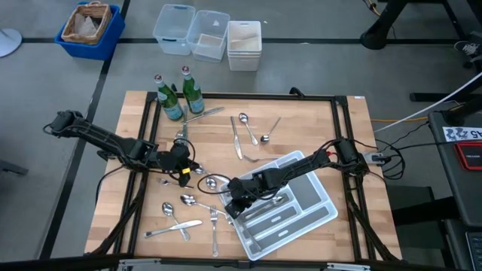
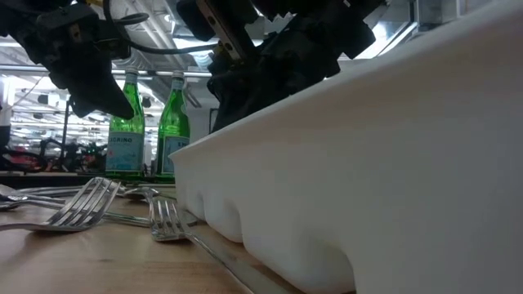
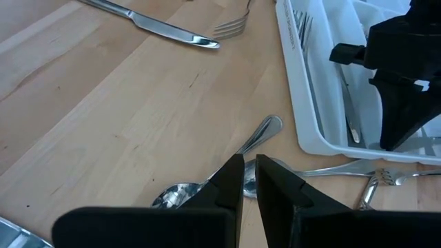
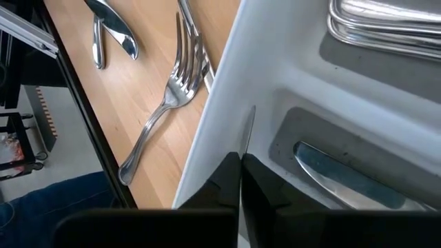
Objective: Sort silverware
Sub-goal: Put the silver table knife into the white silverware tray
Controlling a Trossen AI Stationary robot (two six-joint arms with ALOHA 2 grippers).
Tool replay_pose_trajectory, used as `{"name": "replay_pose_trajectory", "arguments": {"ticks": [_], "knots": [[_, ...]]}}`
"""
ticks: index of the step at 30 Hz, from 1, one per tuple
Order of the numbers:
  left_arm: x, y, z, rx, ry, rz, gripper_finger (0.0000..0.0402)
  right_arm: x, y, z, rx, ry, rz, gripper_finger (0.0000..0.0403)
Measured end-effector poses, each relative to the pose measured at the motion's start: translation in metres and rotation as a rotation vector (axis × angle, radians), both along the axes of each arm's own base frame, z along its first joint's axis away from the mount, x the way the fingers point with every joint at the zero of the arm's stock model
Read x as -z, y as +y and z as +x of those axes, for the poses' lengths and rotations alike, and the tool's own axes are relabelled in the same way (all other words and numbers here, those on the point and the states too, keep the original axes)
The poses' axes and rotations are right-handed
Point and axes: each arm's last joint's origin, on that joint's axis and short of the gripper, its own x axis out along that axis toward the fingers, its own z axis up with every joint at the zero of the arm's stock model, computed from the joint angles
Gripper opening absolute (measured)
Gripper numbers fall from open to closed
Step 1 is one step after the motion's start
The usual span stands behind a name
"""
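The white divided tray [image 1: 309, 223] lies at the near right, with silverware in its compartments [image 4: 344, 176]. My right gripper [image 1: 232, 205] stands over the tray's left end, shut on a thin silver piece [image 4: 248, 127] seen edge-on. Loose forks, spoons and knives lie flat on the wood: a fork [image 4: 169, 103] beside the tray wall, spoons [image 1: 188, 200] and a knife [image 1: 173, 228] near the front left, others [image 1: 236, 139] at mid-table. My left gripper [image 1: 181, 162] hangs shut above a spoon [image 3: 265, 131], left of centre, with nothing between its fingers. My right gripper pinches the thin silver piece [image 4: 247, 138] between its two fingertips. The fingers slant down from the table's right side. The piece sticks out past the fingertips along the tray's inner wall [image 4: 227, 89]. Which utensil it is, I cannot tell.
Two green glass bottles [image 1: 172, 102] stand at the table's far left. Beyond the far edge are clear plastic bins [image 1: 207, 34] and a blue bin [image 1: 90, 30]. Black rails [image 1: 248, 96] frame the wooden top. Bare wood shows at the far right.
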Motion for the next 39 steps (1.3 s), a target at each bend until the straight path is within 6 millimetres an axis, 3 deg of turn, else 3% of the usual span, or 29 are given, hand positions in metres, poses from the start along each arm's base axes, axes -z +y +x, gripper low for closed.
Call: {"name": "replay_pose_trajectory", "arguments": {"ticks": [13,26,39], "knots": [[0.0,0.0,0.0,0.005,0.001,0.007,0.0029,-0.004,0.001,-0.001,-0.067,0.006,0.067,0.0002],[0.0,0.0,0.0,0.007,0.0,0.008,0.0029,-0.041,-0.016,-0.002,-0.14,-0.112,0.07,0.0],[0.0,0.0,0.0,0.004,0.0,0.005,0.0029,-0.064,-0.037,-0.013,-0.376,-0.181,0.068,0.0]]}}
